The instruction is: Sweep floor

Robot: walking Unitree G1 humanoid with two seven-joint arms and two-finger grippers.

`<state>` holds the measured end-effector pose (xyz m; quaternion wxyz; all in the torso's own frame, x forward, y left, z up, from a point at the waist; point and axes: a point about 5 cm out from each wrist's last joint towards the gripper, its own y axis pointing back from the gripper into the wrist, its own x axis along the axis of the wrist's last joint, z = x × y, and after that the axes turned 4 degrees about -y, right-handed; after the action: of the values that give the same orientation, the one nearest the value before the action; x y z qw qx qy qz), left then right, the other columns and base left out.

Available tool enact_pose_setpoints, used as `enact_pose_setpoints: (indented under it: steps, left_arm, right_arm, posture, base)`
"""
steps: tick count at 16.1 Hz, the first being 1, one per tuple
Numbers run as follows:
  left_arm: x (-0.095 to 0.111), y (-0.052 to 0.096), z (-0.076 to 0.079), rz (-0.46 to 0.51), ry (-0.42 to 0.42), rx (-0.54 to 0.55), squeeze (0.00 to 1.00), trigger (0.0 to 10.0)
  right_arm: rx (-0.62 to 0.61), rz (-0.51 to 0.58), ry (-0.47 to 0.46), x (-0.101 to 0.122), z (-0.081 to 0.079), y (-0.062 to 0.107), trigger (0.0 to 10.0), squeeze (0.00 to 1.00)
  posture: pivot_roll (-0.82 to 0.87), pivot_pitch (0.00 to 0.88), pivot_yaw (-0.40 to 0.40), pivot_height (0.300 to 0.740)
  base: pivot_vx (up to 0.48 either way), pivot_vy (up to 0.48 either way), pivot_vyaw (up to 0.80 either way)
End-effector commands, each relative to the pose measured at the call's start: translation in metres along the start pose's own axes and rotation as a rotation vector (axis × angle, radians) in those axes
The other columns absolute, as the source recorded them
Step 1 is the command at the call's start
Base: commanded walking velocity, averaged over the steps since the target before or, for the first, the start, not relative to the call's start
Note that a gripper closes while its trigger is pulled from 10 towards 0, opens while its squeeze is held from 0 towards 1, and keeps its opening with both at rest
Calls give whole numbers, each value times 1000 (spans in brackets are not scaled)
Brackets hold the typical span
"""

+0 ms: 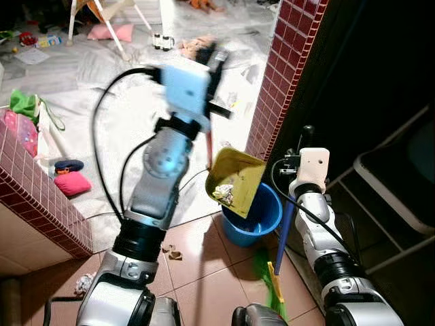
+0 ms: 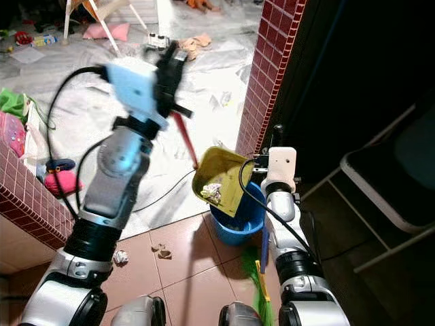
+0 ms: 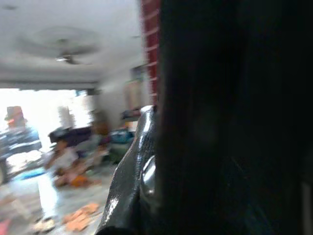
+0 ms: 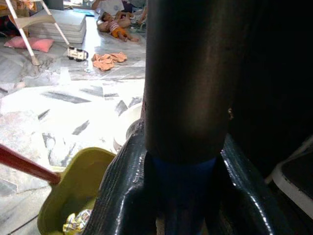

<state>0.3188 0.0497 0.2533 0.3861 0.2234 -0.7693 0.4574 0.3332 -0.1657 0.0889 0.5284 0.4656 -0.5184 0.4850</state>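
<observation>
My left gripper (image 1: 216, 61) is raised high and blurred, shut on the red handle (image 1: 209, 146) of a yellow dustpan (image 1: 238, 180). The pan hangs tilted over a blue bucket (image 1: 255, 221), with crumpled trash (image 1: 224, 193) lying inside it. Lower on the right, my right gripper (image 1: 306, 136) is shut on the blue handle (image 1: 285, 231) of a broom. The broom's green bristles (image 1: 272, 285) rest on the tiles beside the bucket. In the right wrist view the fingers (image 4: 122, 196) wrap that blue handle (image 4: 183, 186), with the dustpan (image 4: 73, 191) below.
A red-tiled pillar (image 1: 279, 81) stands just behind the bucket and a low tiled wall (image 1: 41, 197) runs on the left. Scraps (image 1: 173, 252) and a paper ball (image 1: 85, 282) lie on the brown tiles. A dark chair (image 1: 401, 183) is at the right. Toys and a person (image 4: 115, 24) lie farther back.
</observation>
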Motion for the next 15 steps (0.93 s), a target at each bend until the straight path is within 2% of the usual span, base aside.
enact_pose_setpoints:
  steps: [1,5,8,9,11,12,15]
  left_arm:
    - [15,-5,11,85,-37,-96,0,10000]
    - [20,2,40,139,-99,-287,0,10000]
    - [23,12,60,192,-178,-470,0,10000]
    - [22,16,66,192,-170,-516,0,10000]
    - [19,21,72,185,-188,-571,0,10000]
    - [13,25,77,150,-182,-632,0,10000]
    - [9,27,78,129,-189,-653,0,10000]
  right_arm:
    - [2,20,-2,6,-1,-5,10000,0]
    - [3,22,3,7,-1,-5,10000,0]
    - [7,25,-1,8,-2,-5,10000,0]
    - [8,25,-2,8,-2,-6,10000,0]
    - [10,26,-3,8,-2,-6,10000,0]
    - [7,35,-2,8,-2,-6,10000,0]
    - [9,34,2,9,-2,-6,10000,0]
  posture:
    - [-7,77,-26,740]
    - [-6,71,-28,740]
    - [-5,70,-29,740]
    - [-5,70,-29,740]
    - [-5,70,-29,740]
    - [-4,58,-29,740]
    - [-3,54,-31,740]
  base:
    - [0,0,0]
    - [0,0,0]
    - [0,0,0]
    - [0,0,0]
    - [0,0,0]
    - [0,0,0]
    - [0,0,0]
